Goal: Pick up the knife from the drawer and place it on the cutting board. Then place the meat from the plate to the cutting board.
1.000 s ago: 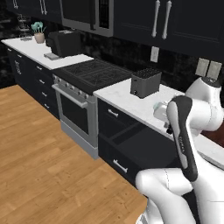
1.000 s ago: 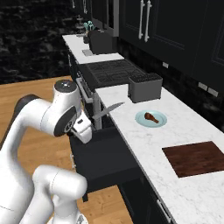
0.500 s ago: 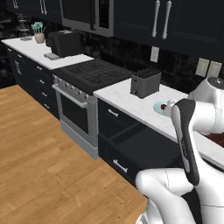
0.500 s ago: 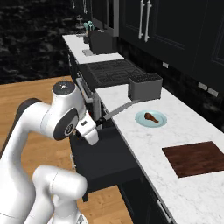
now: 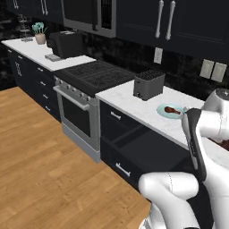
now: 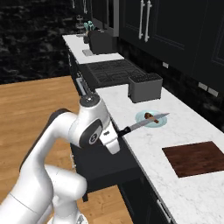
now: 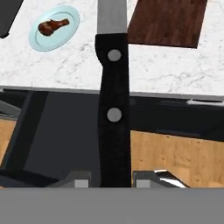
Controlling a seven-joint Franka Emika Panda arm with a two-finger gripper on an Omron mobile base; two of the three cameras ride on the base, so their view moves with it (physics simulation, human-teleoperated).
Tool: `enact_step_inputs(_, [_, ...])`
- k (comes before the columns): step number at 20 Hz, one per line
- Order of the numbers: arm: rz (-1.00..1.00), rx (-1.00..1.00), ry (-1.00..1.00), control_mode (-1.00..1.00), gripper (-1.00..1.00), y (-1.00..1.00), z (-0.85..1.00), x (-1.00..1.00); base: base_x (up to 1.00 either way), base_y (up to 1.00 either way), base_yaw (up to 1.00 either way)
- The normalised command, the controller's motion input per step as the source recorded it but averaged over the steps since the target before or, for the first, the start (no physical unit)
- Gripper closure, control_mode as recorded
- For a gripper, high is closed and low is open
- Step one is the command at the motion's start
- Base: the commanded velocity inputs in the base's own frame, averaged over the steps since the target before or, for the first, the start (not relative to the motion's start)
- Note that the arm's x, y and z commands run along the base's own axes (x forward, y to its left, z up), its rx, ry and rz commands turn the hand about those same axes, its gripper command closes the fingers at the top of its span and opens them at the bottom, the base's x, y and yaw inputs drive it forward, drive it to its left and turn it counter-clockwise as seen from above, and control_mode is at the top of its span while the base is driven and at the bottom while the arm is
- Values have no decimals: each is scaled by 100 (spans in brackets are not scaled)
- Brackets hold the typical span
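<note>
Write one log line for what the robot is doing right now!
gripper: shut on knife | drawer: open | meat: on plate | cutting board: bare

The white marble table (image 6: 192,188) carries the dark toaster (image 6: 145,86), the pale blue plate (image 6: 151,120) and the reddish-brown cutting board (image 6: 196,158).

Knife (image 7: 113,109): matt black handle, silver metal rivets and blade; cutting board (image 6: 197,158): dark grained wood; counter (image 6: 175,131): smooth white marble.

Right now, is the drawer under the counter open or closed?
Open. The drawer stands pulled out below the counter edge with its dark inside exposed, and the knife is already out of it, held in the gripper.
</note>
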Motion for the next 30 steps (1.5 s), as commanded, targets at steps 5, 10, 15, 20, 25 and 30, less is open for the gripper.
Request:
enact_step_inputs(5, [-33, 0, 5, -100, 100, -96, -39, 41, 0, 0, 0])
enact_step_inputs(10, [-27, 9, 3, -100, 100, -97, -4, 28, 0, 0, 0])
enact_step_inputs(15, [-8, 9, 0, -100, 100, -81, -5, 44, 0, 0, 0])
enact_step_inputs(20, [0, 4, 6, -100, 100, -74, -9, 63, 0, 0, 0])
enact_step_inputs(25, [4, 4, 11, -100, 100, -71, -12, 39, 0, 0, 0])
enact_step_inputs(30, [7, 2, 10, -100, 100, -67, -19, 15, 0, 0, 0])
